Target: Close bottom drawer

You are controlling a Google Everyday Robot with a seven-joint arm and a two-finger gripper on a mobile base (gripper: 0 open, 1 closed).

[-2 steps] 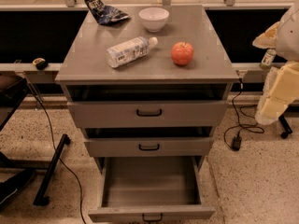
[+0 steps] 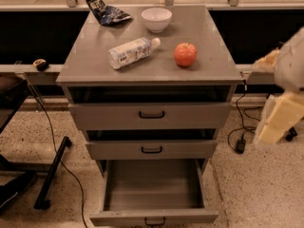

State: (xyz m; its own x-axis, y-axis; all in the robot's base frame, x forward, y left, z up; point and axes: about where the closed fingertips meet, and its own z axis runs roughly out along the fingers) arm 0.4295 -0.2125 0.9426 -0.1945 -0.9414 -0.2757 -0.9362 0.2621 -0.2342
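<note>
**Bottom drawer stands far out; approach not yet made**

The bottom drawer (image 2: 153, 216) is seen drawn far out of the grey cabinet (image 2: 218, 63). Its inside is bare, and its front panel with the small black handle (image 2: 155, 221) lies at the lower edge of the view. The middle drawer (image 2: 152, 149) and the top drawer (image 2: 152, 115) are each pulled out only a little. On the cabinet top are set an apple (image 2: 185, 54), a plastic bottle (image 2: 132, 52) on its side, a white bowl (image 2: 156, 19) and a dark snack bag (image 2: 105, 11).

The gripper (image 2: 280, 115), taken to be the pale shape at the right edge, is held in the air beside the cabinet, higher than its top. It is well apart from the bottom drawer, and it is fully open.

The step in hand is judged to be the approach, since no contact has been made. For the next move, the gripper would need to be lowered and brought round in front of the panel. It would then be pressed squarely near the handle, so that the drawer is pushed straight back. An off-centre push might skew it.
</note>
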